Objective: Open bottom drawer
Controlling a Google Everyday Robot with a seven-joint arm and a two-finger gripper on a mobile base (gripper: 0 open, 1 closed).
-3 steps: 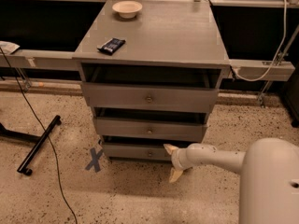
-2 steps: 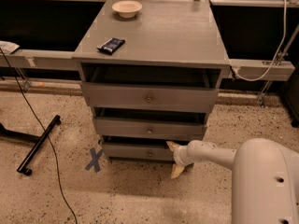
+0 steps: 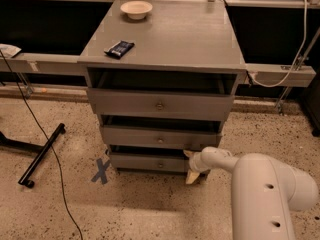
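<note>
The grey cabinet (image 3: 165,39) has three drawers. The bottom drawer (image 3: 150,162) is the lowest, with a shallow front panel and a small round knob (image 3: 160,165). A thin dark gap shows above its panel. My gripper (image 3: 190,166) is at the drawer's right end, one cream finger (image 3: 192,177) pointing down beside the panel's right edge and the other near its top corner. The white arm (image 3: 260,189) comes in from the lower right. The middle drawer (image 3: 160,136) and top drawer (image 3: 159,104) sit above, each with a dark gap over its front.
A white bowl (image 3: 136,9) and a dark flat packet (image 3: 119,48) lie on the cabinet top. A black stand leg (image 3: 41,155) and a cable (image 3: 50,149) lie on the speckled floor at left. A blue X mark (image 3: 101,170) is by the cabinet's lower left corner.
The arm has come closer to the camera and fills more of the lower right. The gripper stays at the bottom drawer's right end. The drawers look unchanged.
</note>
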